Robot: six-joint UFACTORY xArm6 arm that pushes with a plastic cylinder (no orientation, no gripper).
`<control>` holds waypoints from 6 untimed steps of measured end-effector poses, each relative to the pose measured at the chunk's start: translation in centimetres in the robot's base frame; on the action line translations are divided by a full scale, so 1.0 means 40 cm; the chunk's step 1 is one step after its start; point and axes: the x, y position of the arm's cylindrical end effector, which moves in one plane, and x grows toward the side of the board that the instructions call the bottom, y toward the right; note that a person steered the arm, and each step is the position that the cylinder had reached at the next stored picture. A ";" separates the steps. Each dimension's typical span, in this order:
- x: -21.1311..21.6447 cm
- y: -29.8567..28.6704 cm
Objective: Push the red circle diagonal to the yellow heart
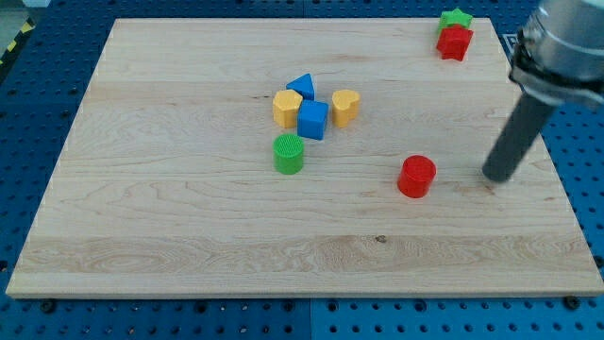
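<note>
Resting right of ribbed red circle (416,177) (apart), my tip (494,178), grainy wooden board (189,236)

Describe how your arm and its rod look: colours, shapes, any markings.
My arm enters at the view's top right as a grey, rounded cylindrical body with a dark band. From it runs a straight, dark grey, round rod ending in my tip. No cables or markings show.

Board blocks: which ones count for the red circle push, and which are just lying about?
Job:
red circle
yellow heart
my tip, to the view's right of the circle, apart from it

Lying about:
yellow hexagon
blue cube
blue triangle
green cylinder
green star
red block
</note>
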 end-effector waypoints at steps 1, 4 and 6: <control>0.123 -0.037; 0.038 -0.315; 0.002 -0.155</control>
